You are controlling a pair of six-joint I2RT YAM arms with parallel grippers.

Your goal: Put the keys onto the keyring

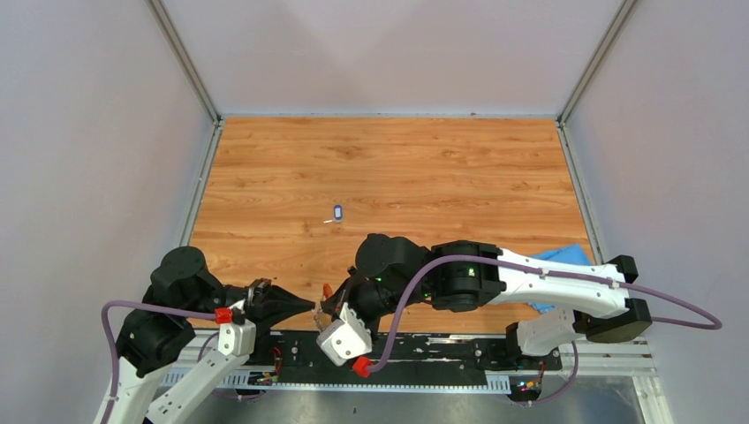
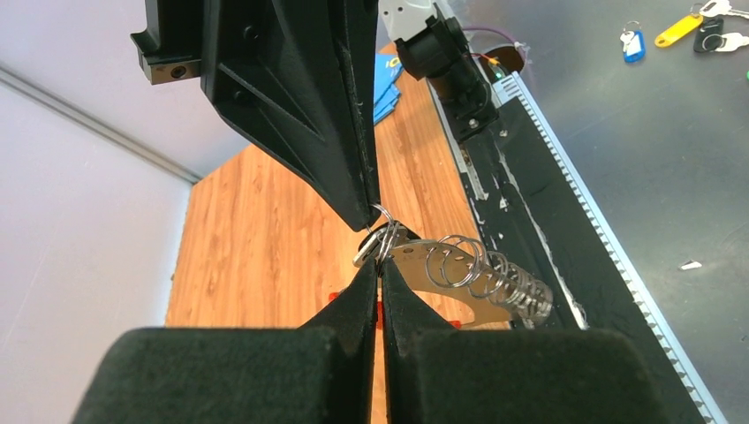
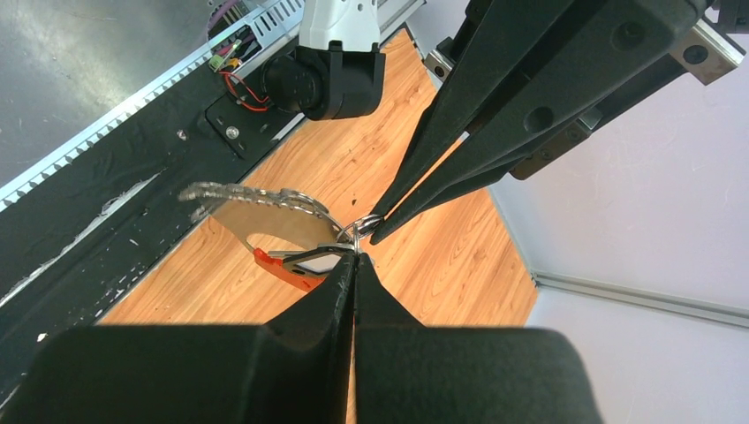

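Note:
The keyring (image 1: 328, 290), a tan plate with a red loop and a row of grey metal rings, hangs in the air between my two grippers at the table's near edge. It shows in the left wrist view (image 2: 481, 276) and the right wrist view (image 3: 265, 212). My left gripper (image 2: 380, 258) is shut on a small ring at the plate's end. My right gripper (image 3: 355, 256) is shut, tip to tip with the left, on a small metal ring (image 3: 305, 258) beside the red loop (image 3: 281, 268). The blue-and-white key (image 1: 337, 213) lies alone mid-table.
A blue cloth (image 1: 558, 260) lies at the table's right edge under the right arm. The black base rail (image 1: 442, 349) runs along the near edge. In the left wrist view, spare key tags (image 2: 632, 44) lie on the dark floor beyond the rail.

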